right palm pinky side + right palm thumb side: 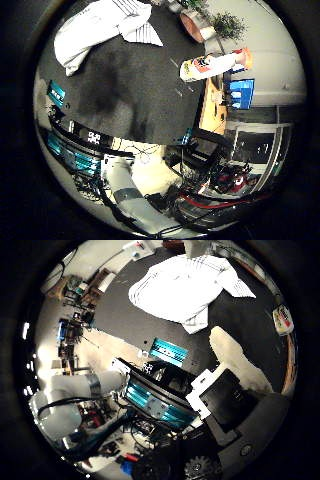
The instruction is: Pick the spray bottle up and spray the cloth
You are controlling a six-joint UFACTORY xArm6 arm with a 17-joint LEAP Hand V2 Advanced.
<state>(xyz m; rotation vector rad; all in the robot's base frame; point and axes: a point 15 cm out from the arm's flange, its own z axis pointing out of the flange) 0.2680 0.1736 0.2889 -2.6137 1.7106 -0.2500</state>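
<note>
Progress: the task appears to be at its start. The spray bottle stands upright on the dark table near the table's edge, untouched, well apart from the hand. Neither the pick-up nor the spraying shows as done.

The cloth, white with thin dark stripes, lies crumpled on the same table, apart from the bottle.

Hand: only a white finger and a black-and-white part show in the thumb-side view; nothing is held, but whether the fingers are straight or curled cannot be told.

Bottle condition: white body, orange-red label, orange cap end; appears intact. Its trigger cannot be made out.
</note>
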